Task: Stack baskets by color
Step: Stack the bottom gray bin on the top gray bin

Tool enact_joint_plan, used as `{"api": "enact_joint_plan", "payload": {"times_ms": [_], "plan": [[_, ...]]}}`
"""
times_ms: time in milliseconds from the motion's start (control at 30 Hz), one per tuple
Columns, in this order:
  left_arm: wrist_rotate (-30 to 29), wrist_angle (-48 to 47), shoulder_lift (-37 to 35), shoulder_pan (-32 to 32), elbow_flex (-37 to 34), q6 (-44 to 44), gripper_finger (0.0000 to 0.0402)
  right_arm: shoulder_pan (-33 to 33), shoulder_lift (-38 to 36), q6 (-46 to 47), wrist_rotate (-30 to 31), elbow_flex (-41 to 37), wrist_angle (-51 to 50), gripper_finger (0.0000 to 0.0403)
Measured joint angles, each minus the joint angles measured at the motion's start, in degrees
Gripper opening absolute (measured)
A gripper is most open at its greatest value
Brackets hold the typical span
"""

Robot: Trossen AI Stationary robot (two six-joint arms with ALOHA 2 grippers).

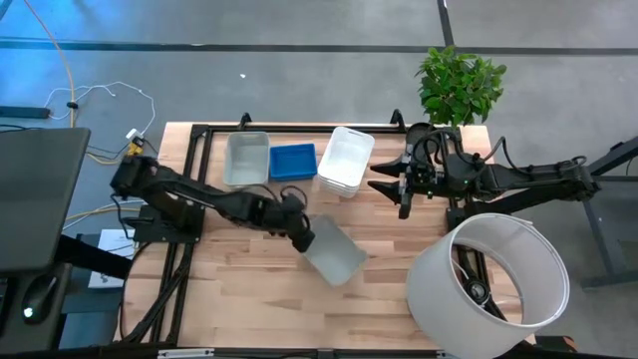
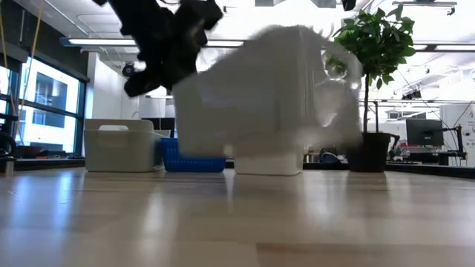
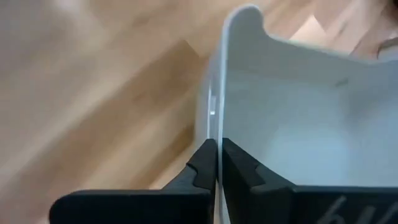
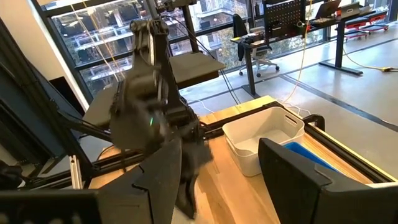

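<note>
My left gripper is shut on a translucent grey basket over the middle of the table. In the low view this basket shows blurred and raised. Along the far edge stand a grey basket, a blue basket and a stack of white baskets. My right gripper waits open to the right of the white stack, pointing level toward the table's left, its fingers wide apart with nothing between them. My left gripper pinches one side wall of the grey basket just below its rim, one finger inside and the other outside. The fingers slant down from the table's left. The basket hangs tilted, lifted clear of the table.
A large white cylinder lies on its side at the table's near right corner. A potted plant stands at the far right corner. Bare wood lies along the near edge in front of the held basket.
</note>
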Motion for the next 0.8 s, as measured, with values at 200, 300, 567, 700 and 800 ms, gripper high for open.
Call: {"api": "enact_joint_plan", "payload": {"times_ms": [200, 300, 567, 700, 800], "plan": [[-6.19, -9.60, -13.86, 4.01, 0.04, 5.10, 0.0000, 0.00, 0.00, 0.05, -0.02, -0.02, -0.85, 0.0202], [-11.46, -13.24, -22.70, 6.69, 0.04, 6.33, 0.0000, 0.00, 0.00, 0.43, -0.02, -0.01, -0.94, 0.0202], [-21.93, -21.91, -40.14, 15.02, 0.08, 11.08, 0.0000, 0.00, 0.00, 0.46, -0.02, 0.00, -0.87, 0.0202], [-27.56, -25.38, -45.51, 18.72, 0.10, 9.49, 0.0000, 0.02, 0.00, 0.56, 1.19, -0.01, -0.89, 0.0202], [-30.00, -25.40, -47.14, 20.33, 0.10, 12.00, 0.0000, 0.00, 0.00, 0.57, 1.38, -0.02, -0.88, 0.0202]]}}
